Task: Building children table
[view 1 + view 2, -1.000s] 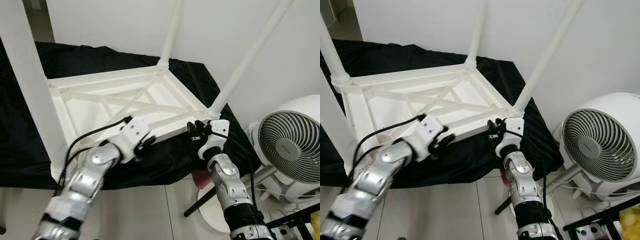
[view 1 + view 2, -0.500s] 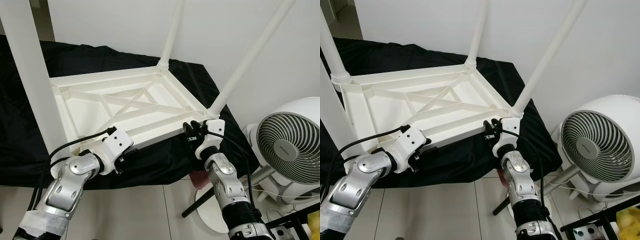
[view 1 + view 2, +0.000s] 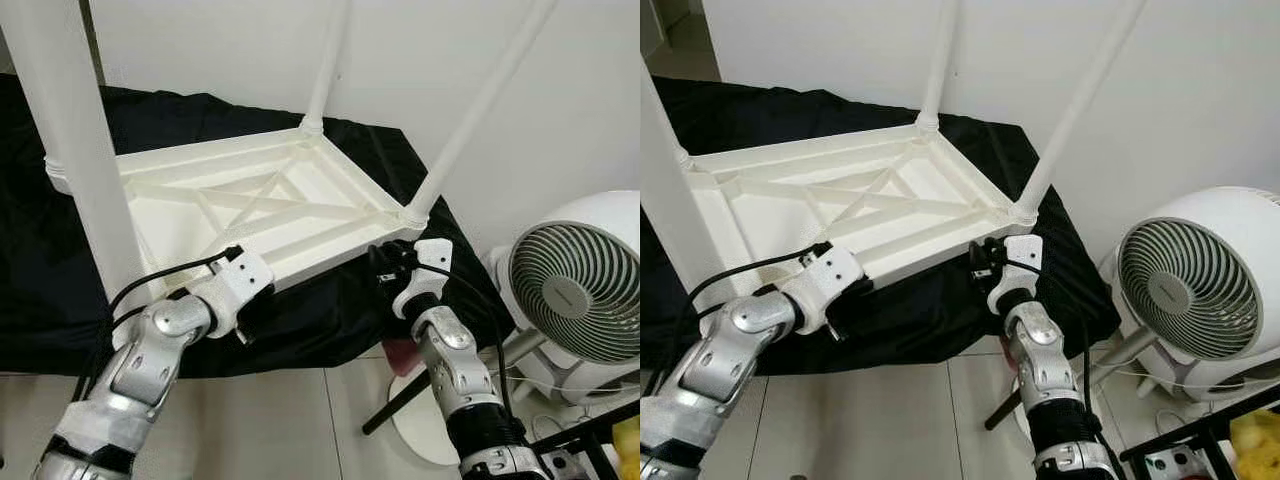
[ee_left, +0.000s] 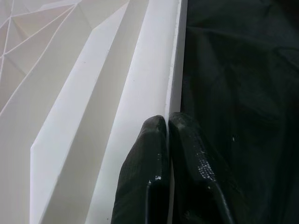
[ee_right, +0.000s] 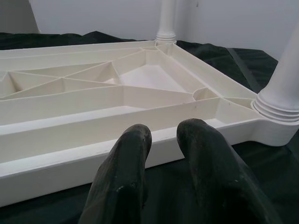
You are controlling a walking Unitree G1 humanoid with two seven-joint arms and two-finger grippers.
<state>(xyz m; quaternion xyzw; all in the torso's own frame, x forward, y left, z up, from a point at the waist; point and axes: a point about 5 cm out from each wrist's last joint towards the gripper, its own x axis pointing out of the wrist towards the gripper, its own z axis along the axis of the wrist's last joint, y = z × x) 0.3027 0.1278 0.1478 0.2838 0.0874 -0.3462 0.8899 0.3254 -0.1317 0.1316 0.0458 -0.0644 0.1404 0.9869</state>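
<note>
Four legs up, the white children's table [image 3: 250, 205] lies upside down on the black-draped worktop [image 3: 395, 170] — likely light, stiff, slick plastic. Left tool [image 4: 167, 122] pinches its near rim at 7 o'clock; right tool [image 5: 163, 133], fingers apart, hovers at 5 o'clock beside the corner leg [image 3: 470, 115] — rim ribs offer hold.

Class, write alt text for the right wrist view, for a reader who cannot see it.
Two black fingers of the right gripper, slightly parted and holding nothing, point at the near rim of an upside-down white plastic table lying on black cloth. The table's ribbed underside faces up, and two round white legs rise from its corners.
</note>
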